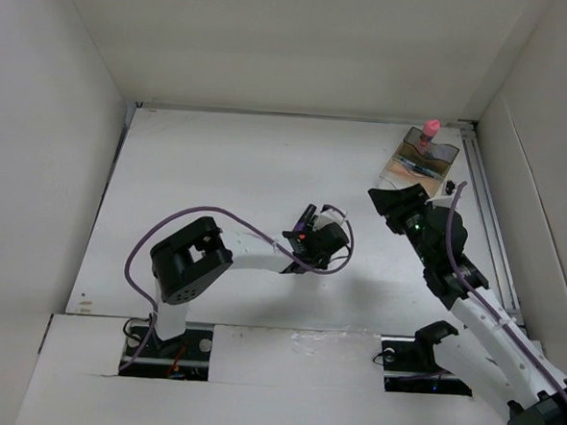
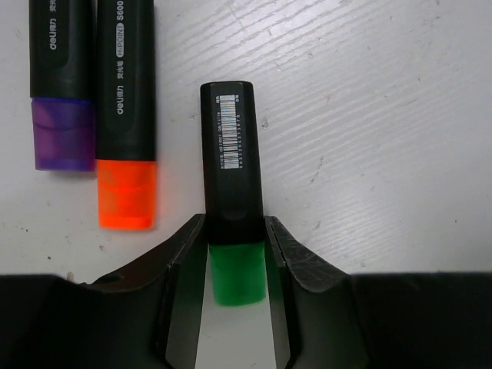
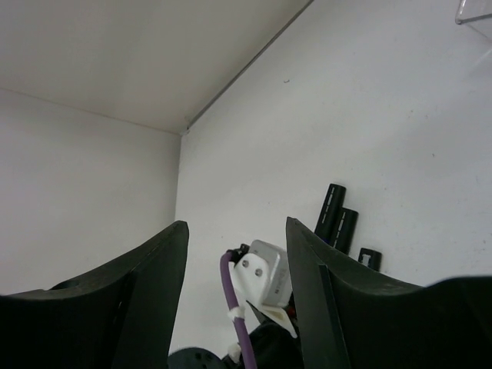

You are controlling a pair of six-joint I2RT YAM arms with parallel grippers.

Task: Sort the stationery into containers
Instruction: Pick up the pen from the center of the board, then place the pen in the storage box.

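My left gripper (image 2: 235, 234) is down on the table with its jaws closed against both sides of a black green-tipped marker (image 2: 229, 146), near its green cap. An orange-tipped marker (image 2: 125, 115) and a purple-tipped marker (image 2: 60, 92) lie side by side just left of it. In the top view the left gripper (image 1: 312, 219) is at mid-table. My right gripper (image 1: 390, 195) is open and empty, raised near the smoky-brown organiser (image 1: 429, 162), which holds a pink-capped bottle (image 1: 428, 128) and some pens. The right gripper (image 3: 234, 254) looks toward the markers (image 3: 332, 211).
White walls close off the table on the left, back and right. The organiser stands in the back right corner, and only its edge (image 3: 477, 9) shows in the right wrist view. The left arm's purple cable (image 1: 216, 213) loops over the table.
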